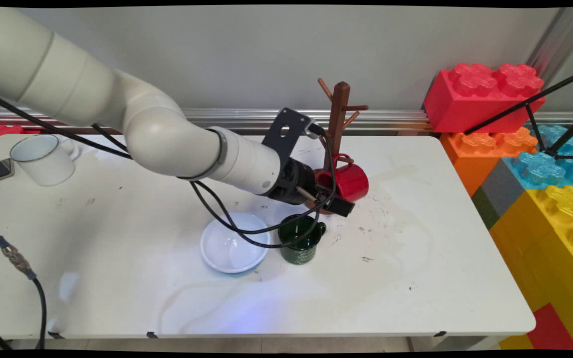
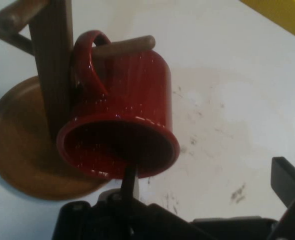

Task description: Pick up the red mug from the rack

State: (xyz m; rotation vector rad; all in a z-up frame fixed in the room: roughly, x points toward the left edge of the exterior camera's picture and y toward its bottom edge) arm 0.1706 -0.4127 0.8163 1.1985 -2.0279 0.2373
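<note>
So the glossy red metal mug [image 1: 350, 181] [image 2: 127, 95] hangs on the dark brown wooden mug tree [image 1: 338, 107] [image 2: 50, 60]. Its handle is looped over a lower round peg [image 2: 125, 46], which is why it sits tipped with the mouth facing the hand.

The black two-finger gripper [image 1: 336, 196] [image 2: 207, 172] is spread wide and not gripping anything. One finger pokes into the mug's mouth and the other is way out past the rim. I honestly can't tell if the inner one touches the wall, it's too dark in there.

In the main view the hand covers most of the tree's round base. Just in front of the hand on the white table [image 1: 416, 278] are a dark green mug [image 1: 300, 244], partly crossed by cable, and a white bowl with a blue underside [image 1: 234, 248].
</note>
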